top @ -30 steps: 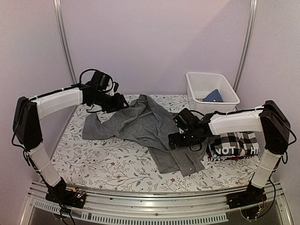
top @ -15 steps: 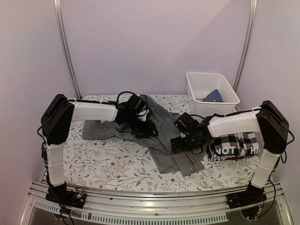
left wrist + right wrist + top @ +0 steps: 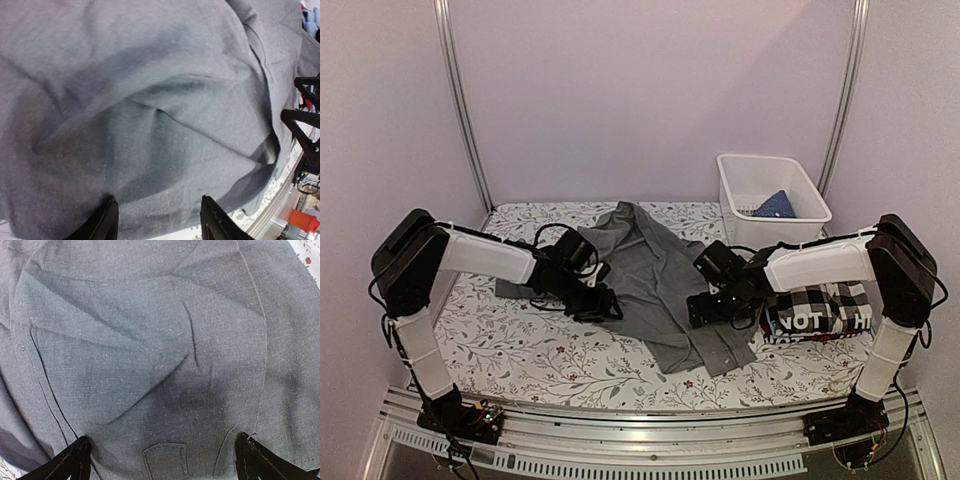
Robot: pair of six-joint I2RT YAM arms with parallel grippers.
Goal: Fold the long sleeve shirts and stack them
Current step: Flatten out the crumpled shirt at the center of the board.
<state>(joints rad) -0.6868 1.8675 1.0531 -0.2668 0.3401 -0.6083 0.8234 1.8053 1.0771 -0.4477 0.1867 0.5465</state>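
Lilac walls are closing in a table [image 3: 520,350] covered with a flowered cloth, and two arms are reaching over it. Four garments are showing. One grey shirt [image 3: 650,265] is lying crumpled and spread across the middle, one sleeve trailing left and its lower end pointing toward the near edge. At the right, two folded shirts are sitting in one stack: a checked shirt [image 3: 820,297] is resting on a dark shirt [image 3: 800,322] with white letters. One white basket [image 3: 740,180] is standing at the back right, holding one blue cloth [image 3: 775,205], possibly a fourth shirt, though it is too small to tell.

The left gripper [image 3: 603,303] is hovering low at the grey shirt's near edge. Its fingers [image 3: 106,220] are standing partly apart with nothing between them, though whether the tips are touching cloth is unclear. The right gripper [image 3: 700,305] is hanging over the shirt's right side, its fingers [image 3: 75,460] spread wide and gripping nothing, with only grey cloth below.
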